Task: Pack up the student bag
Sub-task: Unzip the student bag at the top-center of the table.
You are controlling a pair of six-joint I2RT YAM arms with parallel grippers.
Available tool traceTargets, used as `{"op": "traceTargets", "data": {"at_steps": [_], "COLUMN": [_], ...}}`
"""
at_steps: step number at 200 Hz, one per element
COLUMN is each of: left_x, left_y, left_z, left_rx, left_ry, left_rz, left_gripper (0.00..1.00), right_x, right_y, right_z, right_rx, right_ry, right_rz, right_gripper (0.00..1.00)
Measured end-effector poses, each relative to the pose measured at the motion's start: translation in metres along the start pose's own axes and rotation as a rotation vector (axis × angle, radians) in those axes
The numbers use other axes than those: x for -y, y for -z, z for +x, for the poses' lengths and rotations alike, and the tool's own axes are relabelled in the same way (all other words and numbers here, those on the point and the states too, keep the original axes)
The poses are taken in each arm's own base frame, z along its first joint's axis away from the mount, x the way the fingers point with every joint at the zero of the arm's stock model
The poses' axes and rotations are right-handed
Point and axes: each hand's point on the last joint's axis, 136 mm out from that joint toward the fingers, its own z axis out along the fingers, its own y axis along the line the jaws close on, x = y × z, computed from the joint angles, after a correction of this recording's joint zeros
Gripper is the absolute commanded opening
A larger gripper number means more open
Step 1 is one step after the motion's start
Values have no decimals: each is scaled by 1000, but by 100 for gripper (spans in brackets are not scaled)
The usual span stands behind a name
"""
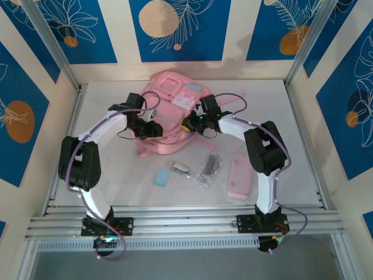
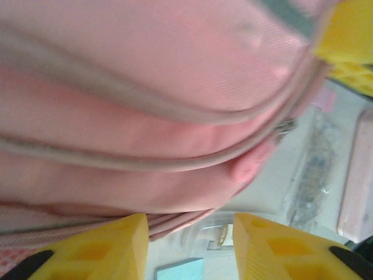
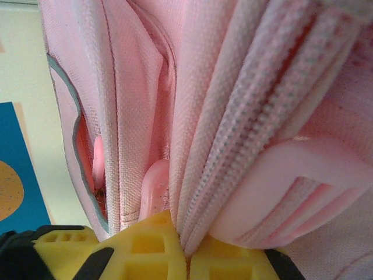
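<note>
The right gripper (image 3: 186, 256) is shut tight on the big soft pink fabric student bag (image 3: 233, 116). A fold of cloth beside the zip is pinched between its yellow fingers (image 3: 145, 245) at the bottom of the right wrist view. The cloth is probably held this way so that the bag's mouth can be pulled open for packing.

The left gripper (image 2: 189, 245) is seen at the bottom of the left wrist view with its jaws apart. Nothing is held there, and the table can be seen through the gap. It is placed just under the bag's pink edge, perhaps so that a second hold can be taken.

From above, the student bag is found in the upper middle of the frame, lying on the white table (image 1: 134, 192), with both grippers at its lower edge.

Below the bag, four things are laid out near each other:
- a small flat light-blue block (image 1: 161, 178)
- a small silver and dark thing (image 1: 180, 168), too small to name
- a clear packet of dark bits (image 1: 210, 168)
- a flat pale-pink oblong pencil case (image 1: 239, 178)

They are likely set there to be reached easily — they are not packed yet.
</note>
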Motion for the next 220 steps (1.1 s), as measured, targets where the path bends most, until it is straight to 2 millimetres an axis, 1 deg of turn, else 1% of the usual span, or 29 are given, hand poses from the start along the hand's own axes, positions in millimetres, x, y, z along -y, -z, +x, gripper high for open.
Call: {"op": "traceTargets", "data": {"at_steps": [24,48,74,93,109,124,147,163,190,207,220], "left_x": [14,18,15,15,19,27,38,38,38,37,34], "left_y": [5,-5,-23,-32,-36,-39,-47,-51,-52,-54,-59], "left_z": [-17,-21,-12,-6,-5,-1,11,16,15,14,13], "left_rx": [73,82,56,43,41,31,0,-12,-6,-5,-10], "left_ry": [-21,-8,11,25,31,27,14,17,28,42,57], "left_rz": [62,100,109,114,122,130,136,130,131,131,125], "left_gripper": [50,48,47,45,44,44,44,43,43,39,33], "right_x": [-1,-2,-3,-2,-1,0,0,0,0,0,0], "right_y": [0,-1,-1,-2,-3,-3,-3,-3,-4,-3,-4], "right_z": [0,2,3,3,3,3,3,3,4,3,3], "right_rx": [-4,-7,-9,-9,-11,-11,-12,-13,-15,-15,-13], "right_ry": [-1,2,4,3,0,0,-1,-1,-1,-1,-1], "right_rz": [-1,-1,-3,-1,2,3,3,3,2,1,2], "right_gripper": [0,0,0,0,0,0,0,0,0,0,0]}}
